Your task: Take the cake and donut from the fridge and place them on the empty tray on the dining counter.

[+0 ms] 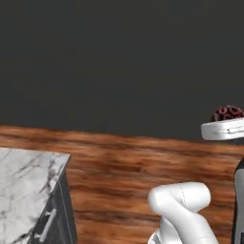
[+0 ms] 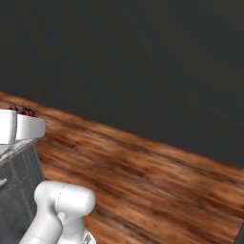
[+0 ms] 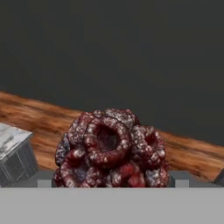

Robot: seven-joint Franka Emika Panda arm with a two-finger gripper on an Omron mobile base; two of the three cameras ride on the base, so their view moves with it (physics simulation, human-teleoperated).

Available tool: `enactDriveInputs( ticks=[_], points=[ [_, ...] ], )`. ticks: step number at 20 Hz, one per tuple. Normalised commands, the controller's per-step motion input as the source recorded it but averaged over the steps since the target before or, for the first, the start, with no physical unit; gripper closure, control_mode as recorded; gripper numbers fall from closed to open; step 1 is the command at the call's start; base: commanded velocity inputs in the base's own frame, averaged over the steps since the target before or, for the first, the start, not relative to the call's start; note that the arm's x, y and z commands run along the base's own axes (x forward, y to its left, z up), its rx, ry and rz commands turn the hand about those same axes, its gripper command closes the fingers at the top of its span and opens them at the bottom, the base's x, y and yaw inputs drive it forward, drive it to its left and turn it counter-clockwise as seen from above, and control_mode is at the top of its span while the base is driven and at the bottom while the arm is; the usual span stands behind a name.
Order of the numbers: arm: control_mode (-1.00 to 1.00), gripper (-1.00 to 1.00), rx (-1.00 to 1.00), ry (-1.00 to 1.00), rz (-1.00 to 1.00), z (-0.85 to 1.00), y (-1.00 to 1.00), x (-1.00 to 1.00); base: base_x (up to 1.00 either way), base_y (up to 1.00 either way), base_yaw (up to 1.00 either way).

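Observation:
The cake (image 3: 109,148), dark maroon and bumpy, sits close in front of the hand camera between the two dark fingertips of my gripper (image 3: 111,180), which is shut on it. From the left base view the cake (image 1: 228,113) rides on top of my white hand (image 1: 221,129), in mid-air over the wood floor. It also peeks above the hand at the left edge of the right base view (image 2: 21,111). The dining counter (image 1: 24,186), white marble over dark grey sides, lies to the lower left. The donut, fridge and tray are out of view.
A dark wall (image 1: 119,62) fills the background above a brown plank floor (image 1: 124,162). A corner of the marble counter (image 3: 11,140) appears at the left of the hand view. A grey cabinet side (image 2: 14,190) stands just left of my arm.

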Motion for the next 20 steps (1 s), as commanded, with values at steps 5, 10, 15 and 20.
enactDriveInputs(
  ticks=[5, 10, 15, 20],
  points=[
    [1.00, 1.00, 0.00, 0.00, 0.00, 0.00, 0.00, 0.00, 1.00, 0.00, 0.79],
    [1.00, 1.00, 0.00, 0.00, 0.00, 0.00, 0.00, 0.00, 1.00, 0.00, 0.80],
    [1.00, 1.00, 0.00, 0.00, 0.00, 0.00, 0.00, 0.00, 1.00, 0.00, 0.78],
    [1.00, 1.00, 0.00, 0.00, 0.00, 0.00, 0.00, 0.00, 0.96, -0.07, 0.68]
  ],
)
